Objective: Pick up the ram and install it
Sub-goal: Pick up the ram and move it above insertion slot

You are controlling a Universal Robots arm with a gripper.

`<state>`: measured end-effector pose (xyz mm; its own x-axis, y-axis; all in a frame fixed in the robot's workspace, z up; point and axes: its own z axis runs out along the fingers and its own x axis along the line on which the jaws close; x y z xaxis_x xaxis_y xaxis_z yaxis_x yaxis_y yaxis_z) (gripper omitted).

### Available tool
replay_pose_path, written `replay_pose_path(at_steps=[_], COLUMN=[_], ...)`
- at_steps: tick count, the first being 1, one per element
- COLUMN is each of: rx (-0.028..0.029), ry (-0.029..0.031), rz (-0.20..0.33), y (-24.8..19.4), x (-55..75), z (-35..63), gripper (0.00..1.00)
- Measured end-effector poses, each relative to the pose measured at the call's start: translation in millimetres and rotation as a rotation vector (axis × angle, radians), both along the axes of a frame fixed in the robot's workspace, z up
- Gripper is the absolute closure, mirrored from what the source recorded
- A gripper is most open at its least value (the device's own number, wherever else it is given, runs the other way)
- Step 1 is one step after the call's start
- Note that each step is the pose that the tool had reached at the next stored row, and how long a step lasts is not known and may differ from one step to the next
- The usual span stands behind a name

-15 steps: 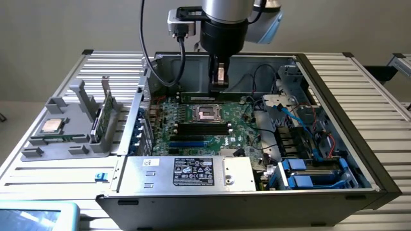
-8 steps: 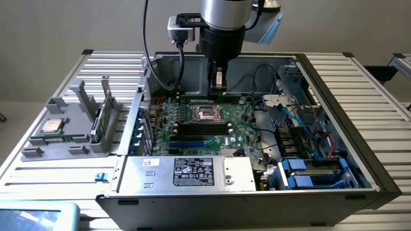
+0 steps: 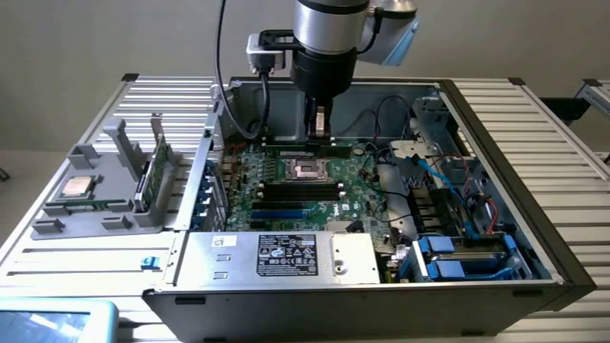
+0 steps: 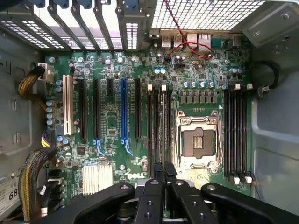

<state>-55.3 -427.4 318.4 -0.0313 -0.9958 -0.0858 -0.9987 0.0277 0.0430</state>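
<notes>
There, the ram (image 3: pixel 291 150) hung on its edge above the motherboard (image 3: pixel 361 191), just past the open chip socket (image 3: pixel 310 170). Right above it hung the gripper (image 3: pixel 321 132), fingers closed on it, tips at the ram's top edge.

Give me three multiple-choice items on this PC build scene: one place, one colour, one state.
1. The square silver-topped processor chip sits:
A in the grey plastic holder outside the black computer case
B on the power supply
C among the cables
2. The plastic drive carriers are:
A red
B blue
C yellow
3. The metal-framed processor socket is:
A fan-covered
B filled
C empty
Key: A, it lies at the exterior view's left, off the board; B, they show blue; C, bare contacts show.
</notes>
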Motion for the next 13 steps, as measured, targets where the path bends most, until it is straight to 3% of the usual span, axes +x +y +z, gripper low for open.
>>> replay_pose_path(at_steps=[4, 10, 13], rx=[-0.0107, -0.0334, -0.0344], ry=[0.0001, 0.0000, 0.0000], rz=[0.000, 0.000, 0.000], y=[2.7, 4.9, 4.9], x=[-4.8, -9.5, -9.6], z=[-5.5, -11.5, -11.5], gripper=[0.89, 0.89, 0.89])
